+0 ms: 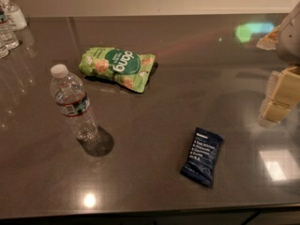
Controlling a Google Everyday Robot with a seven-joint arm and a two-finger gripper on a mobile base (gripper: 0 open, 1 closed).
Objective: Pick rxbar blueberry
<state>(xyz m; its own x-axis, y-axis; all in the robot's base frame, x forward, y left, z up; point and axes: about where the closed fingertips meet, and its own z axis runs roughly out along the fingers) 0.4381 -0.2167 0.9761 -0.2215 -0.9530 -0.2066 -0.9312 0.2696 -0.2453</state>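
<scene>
The rxbar blueberry (202, 157) is a small flat dark navy wrapper with pale text lines. It lies flat on the dark countertop (187, 78), front right of centre. My gripper (277, 100) is at the right edge of the view, above the counter. It is to the right of the bar and farther back, apart from it and holding nothing that I can see.
A clear water bottle (72, 102) stands upright at the left. A green snack bag (117, 68) lies behind the centre. Several bottles (8, 22) stand at the far left corner. The counter's front edge runs along the bottom.
</scene>
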